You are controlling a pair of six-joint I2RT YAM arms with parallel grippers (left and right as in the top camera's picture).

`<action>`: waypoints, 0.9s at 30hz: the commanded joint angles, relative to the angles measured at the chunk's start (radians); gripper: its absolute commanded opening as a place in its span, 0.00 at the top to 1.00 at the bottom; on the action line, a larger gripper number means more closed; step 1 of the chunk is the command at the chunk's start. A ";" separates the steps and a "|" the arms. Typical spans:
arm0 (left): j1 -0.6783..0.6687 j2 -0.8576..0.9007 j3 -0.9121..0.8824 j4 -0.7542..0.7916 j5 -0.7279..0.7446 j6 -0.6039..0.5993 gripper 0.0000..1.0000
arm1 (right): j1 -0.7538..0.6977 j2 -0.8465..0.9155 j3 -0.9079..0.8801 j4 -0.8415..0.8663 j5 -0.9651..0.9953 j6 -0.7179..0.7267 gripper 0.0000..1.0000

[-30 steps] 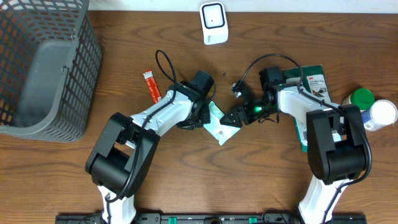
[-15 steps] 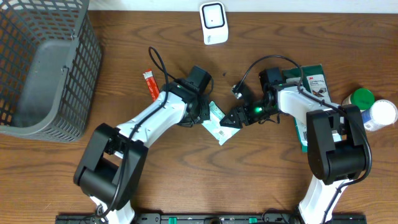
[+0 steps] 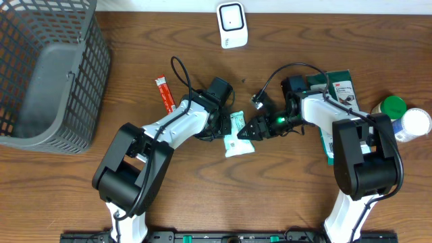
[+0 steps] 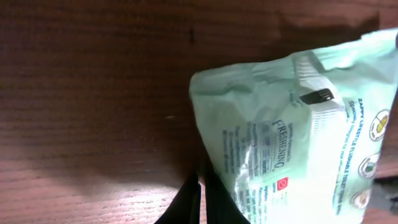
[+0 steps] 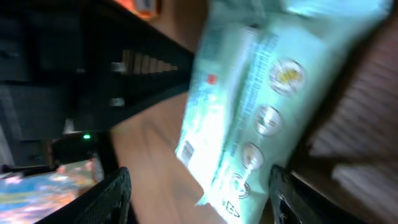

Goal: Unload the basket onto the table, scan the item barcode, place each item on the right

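Note:
A pale green wipes packet [image 3: 237, 133] lies on the wooden table between my two grippers. My left gripper [image 3: 220, 129] is shut with nothing in it, its tips against the packet's left edge. In the left wrist view the packet [image 4: 292, 130] fills the right half, and the closed fingers [image 4: 189, 202] sit just beside its edge. My right gripper [image 3: 248, 129] is open at the packet's right side. In the right wrist view the packet [image 5: 249, 106] reaches down between the spread fingers [image 5: 115, 193]. A white scanner [image 3: 231, 25] stands at the far edge.
A grey mesh basket [image 3: 47, 74] fills the far left. A red sachet [image 3: 165, 93] lies left of my left arm. At the right are a green box [image 3: 341, 91], a green-capped bottle [image 3: 393, 106] and a white bottle [image 3: 415, 123].
The packet has turned from a slanted lie to a more upright one and shifted slightly left. My left arm swung out and came back. The right gripper has barely moved.

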 commanded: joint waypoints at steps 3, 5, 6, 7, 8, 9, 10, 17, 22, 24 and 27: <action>0.002 0.076 -0.021 0.011 -0.022 0.008 0.92 | 0.010 0.018 -0.009 0.006 -0.111 -0.008 0.36; 0.006 0.076 -0.019 0.020 -0.023 0.028 0.92 | 0.008 0.018 -0.010 0.022 -0.069 -0.007 0.36; 0.010 0.074 -0.016 0.022 -0.030 0.041 0.92 | 0.008 0.018 -0.010 0.030 -0.048 -0.006 0.36; 0.013 0.072 -0.010 0.021 -0.039 0.050 0.92 | 0.008 0.018 -0.010 0.038 -0.023 0.002 0.35; 0.017 0.069 -0.003 0.016 -0.047 0.056 0.92 | 0.008 0.018 -0.010 0.047 0.014 0.020 0.35; 0.022 0.063 0.005 0.010 -0.048 0.064 0.92 | 0.008 0.018 -0.010 0.055 0.059 0.043 0.35; 0.027 0.055 0.013 0.002 -0.048 0.064 0.92 | 0.009 0.018 -0.010 0.062 0.104 0.066 0.35; 0.056 -0.045 0.021 0.004 -0.047 0.063 0.92 | 0.011 0.018 -0.016 0.158 0.252 0.214 0.34; 0.047 -0.039 0.013 0.003 -0.036 0.063 0.92 | 0.011 0.018 -0.019 0.210 0.252 0.272 0.34; 0.039 -0.027 0.006 0.008 -0.035 0.063 0.92 | 0.013 0.018 -0.021 0.208 0.252 0.274 0.33; 0.031 -0.008 -0.008 0.025 0.007 0.063 0.92 | 0.028 0.018 -0.035 0.210 0.252 0.274 0.33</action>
